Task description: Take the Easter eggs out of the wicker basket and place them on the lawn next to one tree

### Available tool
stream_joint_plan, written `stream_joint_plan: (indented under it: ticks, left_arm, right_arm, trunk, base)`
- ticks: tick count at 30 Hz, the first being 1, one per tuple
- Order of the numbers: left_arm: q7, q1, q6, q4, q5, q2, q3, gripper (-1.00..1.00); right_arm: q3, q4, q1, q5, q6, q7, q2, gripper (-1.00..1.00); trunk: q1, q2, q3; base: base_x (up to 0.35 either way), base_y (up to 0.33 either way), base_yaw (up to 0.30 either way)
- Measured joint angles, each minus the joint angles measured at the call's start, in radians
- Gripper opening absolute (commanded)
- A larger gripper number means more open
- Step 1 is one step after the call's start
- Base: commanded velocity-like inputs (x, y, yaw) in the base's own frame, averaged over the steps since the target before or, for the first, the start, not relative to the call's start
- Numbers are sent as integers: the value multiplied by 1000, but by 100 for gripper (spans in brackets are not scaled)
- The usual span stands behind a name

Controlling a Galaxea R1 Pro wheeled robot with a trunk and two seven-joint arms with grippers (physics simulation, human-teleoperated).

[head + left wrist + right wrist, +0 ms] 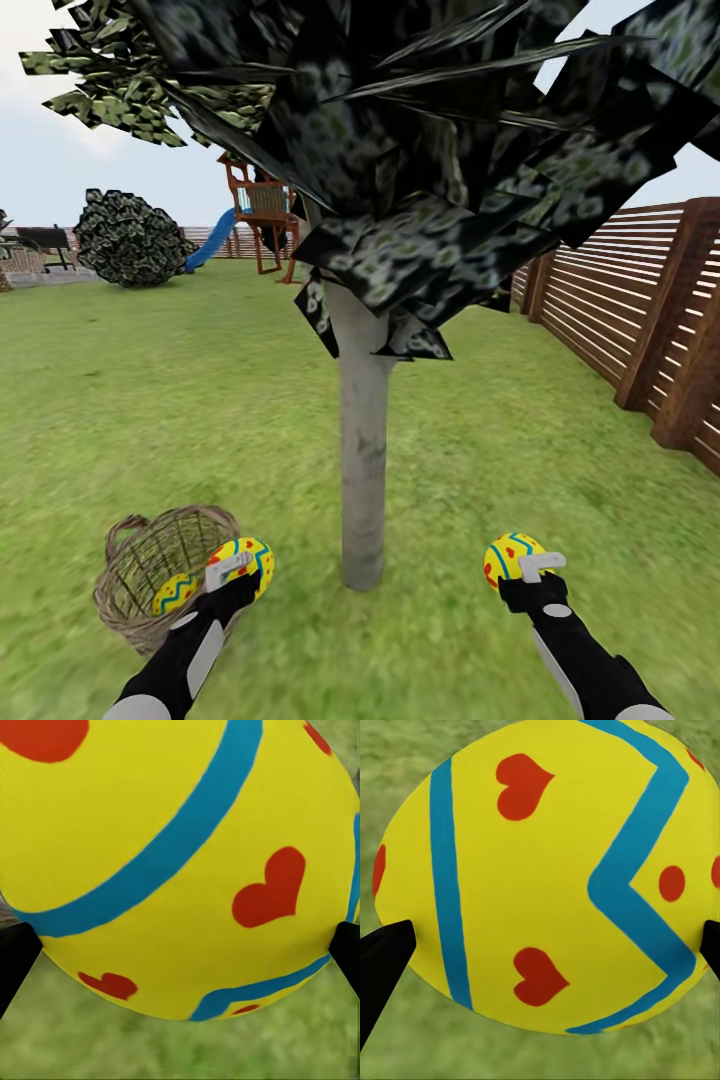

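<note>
**Two eggs in hand at the tree, one left in the basket**

Status. Each gripper is closed on one egg. The left gripper (238, 570) holds the left egg (243, 562) at the right side of the basket (130, 560). In the left wrist view the dark fingertips (15, 956) press against both sides of that egg (176, 862), with grass below it. The right gripper (535, 570) holds the right egg (510, 558) over open lawn (180, 400). In the right wrist view its fingertips (386, 952) also bear on both ends of the egg (547, 885).

Location of parts. The third egg (176, 592) lies inside the basket, low against the near wall. The basket rests on the lawn, tipped toward the robot. The tree (362, 450) stands between the two arms, its trunk base just ahead of both grippers.

Key relation. The trunk base lies inward of each gripper: rightward from the left, leftward from the right. The left egg is nearer the trunk. The right egg is gripped along its length; its long axis appears to run crosswise to the fingers.

Judgement. Both eggs look ready for lowering beside the trunk. The left arm is better placed to fetch the third egg afterwards.
</note>
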Motion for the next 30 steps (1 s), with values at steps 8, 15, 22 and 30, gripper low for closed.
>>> stream_joint_plan:
  ticks: [8, 15, 22, 30]
  left_arm:
    - [0, 0, 1, -1, 3, 2, 6, -100]
    - [0, 1, 0, -1, 2, 0, 5, -100]
    - [0, 0, 1, -1, 2, 0, 6, -100]
    - [0, 0, 1, 1, 1, 0, 6, -100]
  right_arm:
    - [0, 0, 0, 0, -1, 0, -1, -100]
    - [0, 0, 0, 0, -1, 0, -1, -100]
    - [0, 0, 0, 0, -1, 0, -1, -100]
    - [0, 0, 0, -1, 0, 1, -1, -100]
  trunk:
    - [23, -42, -19]
    - [50, -91, -41]
    - [77, -140, -63]
    - [107, -196, -88]
  base:
    - [4, -2, 0]
    - [0, 0, 0]
    - [0, 0, 0]
    - [0, 0, 0]
